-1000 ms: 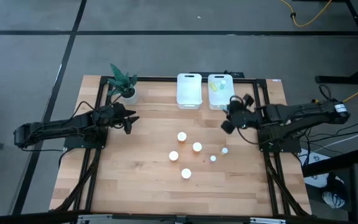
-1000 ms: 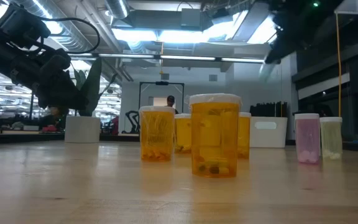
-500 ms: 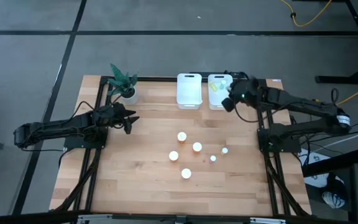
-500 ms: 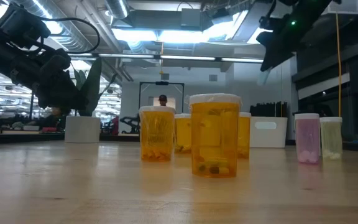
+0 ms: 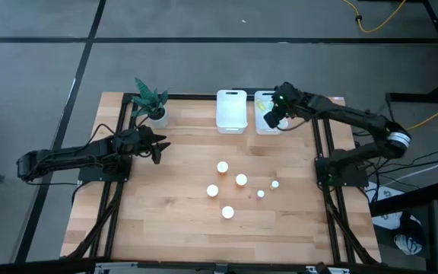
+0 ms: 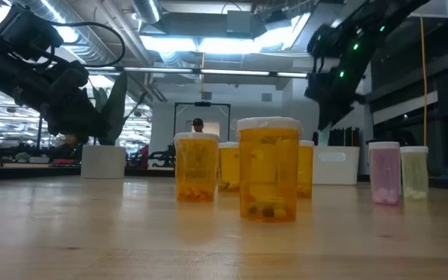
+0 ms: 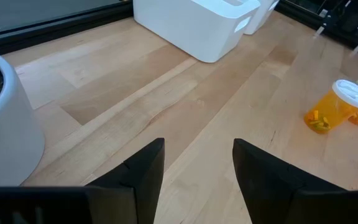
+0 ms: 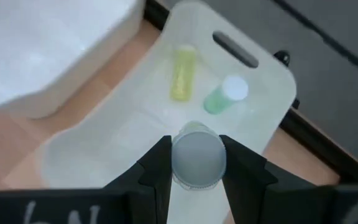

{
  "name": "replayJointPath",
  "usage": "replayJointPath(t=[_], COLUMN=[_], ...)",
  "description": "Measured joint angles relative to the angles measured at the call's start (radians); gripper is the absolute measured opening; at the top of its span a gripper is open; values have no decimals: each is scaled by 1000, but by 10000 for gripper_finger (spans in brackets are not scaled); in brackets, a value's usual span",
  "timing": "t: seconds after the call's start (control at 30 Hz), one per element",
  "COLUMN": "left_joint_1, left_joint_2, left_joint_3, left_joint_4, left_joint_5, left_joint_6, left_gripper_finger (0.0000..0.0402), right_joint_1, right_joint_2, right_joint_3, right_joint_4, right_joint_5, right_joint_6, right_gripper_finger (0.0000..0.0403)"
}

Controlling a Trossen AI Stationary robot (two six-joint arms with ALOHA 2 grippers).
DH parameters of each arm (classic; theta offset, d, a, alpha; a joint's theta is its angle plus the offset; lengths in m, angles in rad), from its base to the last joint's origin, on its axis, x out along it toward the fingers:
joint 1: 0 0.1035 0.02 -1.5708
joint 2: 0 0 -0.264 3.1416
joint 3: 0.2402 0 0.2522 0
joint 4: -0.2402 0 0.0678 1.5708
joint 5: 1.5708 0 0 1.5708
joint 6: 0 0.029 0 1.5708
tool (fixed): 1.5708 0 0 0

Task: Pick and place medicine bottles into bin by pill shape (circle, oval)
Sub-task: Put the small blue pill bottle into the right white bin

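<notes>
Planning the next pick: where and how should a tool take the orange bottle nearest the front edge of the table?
Probably from straight above, closing across the round body just under the white cap. The front orange bottle stands upright and apart from the other bottles, so the fingers have room on either side.

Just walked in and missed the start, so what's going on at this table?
The robot is sorting medicine bottles into two white bins. The right gripper holds a white-capped bottle over the right bin, which already holds a yellow bottle and a green bottle. The left bin looks empty. The left gripper waits open beside the potted plant. Six bottles remain mid-table, including four orange ones.
</notes>
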Motion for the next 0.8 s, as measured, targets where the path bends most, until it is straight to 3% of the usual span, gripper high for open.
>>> replayJointPath(t=[0.17,0.3,0.8], left_joint_1=[0,0,0], left_joint_2=[0,0,0], left_joint_3=[0,0,0], left_joint_4=[0,0,0], left_joint_5=[0,0,0], left_joint_6=[0,-1,-3], left_gripper_finger=[182,182,182], right_joint_1=[-60,-81,-87], right_joint_2=[112,164,178], right_joint_3=[0,-1,-1], right_joint_4=[62,93,105], right_joint_5=[-86,-85,-82], right_joint_6=[-19,-22,-40], right_gripper_finger=[116,116,177])
